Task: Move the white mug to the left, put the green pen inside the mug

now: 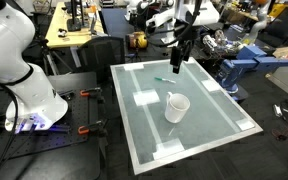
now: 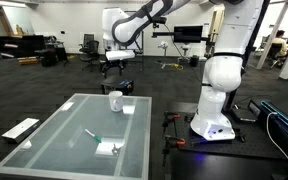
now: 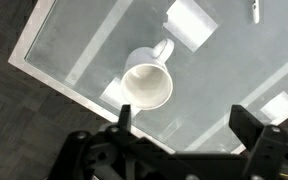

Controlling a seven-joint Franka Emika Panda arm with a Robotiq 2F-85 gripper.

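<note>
The white mug stands upright on the glass table, mouth up; it shows in both exterior views. The green pen lies flat on the glass, apart from the mug, and also shows as a thin teal stick. My gripper hangs high above the table, well clear of both. In the wrist view the mug is below, by one finger, handle toward a tape patch. The gripper is open and empty. A thin pale stick at the top edge may be the pen.
Flat white tape patches and tape lines mark the glass. The table edge runs close to the mug, with dark floor beyond. The robot base stands beside the table. Desks and chairs stand behind.
</note>
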